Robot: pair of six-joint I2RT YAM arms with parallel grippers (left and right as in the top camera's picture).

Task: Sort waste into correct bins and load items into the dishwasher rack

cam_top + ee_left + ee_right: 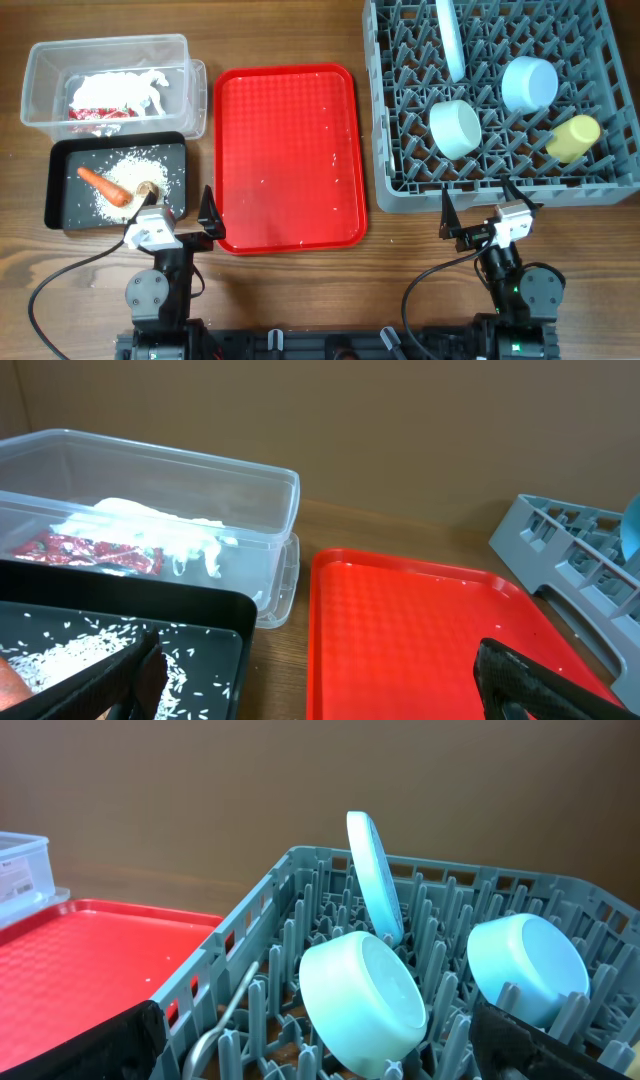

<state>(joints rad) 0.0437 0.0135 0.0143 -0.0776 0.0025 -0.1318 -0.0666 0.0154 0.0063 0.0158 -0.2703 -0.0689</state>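
Observation:
The clear tub (105, 42) holds the red-and-white wrapper (115, 95). The black tray (55, 190) holds rice (125, 170), the carrot piece (105, 185) and a brown lump (147, 190). The grey rack (480, 195) holds the upright plate (450, 40), the pale green bowl (455, 128), the light blue bowl (528, 83) and the yellow cup (573, 138). The spoon (228, 1015) lies in the rack's near corner. My left gripper (180, 215) is open and empty, between the black tray and the red tray. My right gripper (482, 205) is open and empty at the rack's front edge.
The flat red serving tray (290, 150) lies between bins and rack, with a few stray rice grains on it. Cables run from both grippers down toward the table's front edge.

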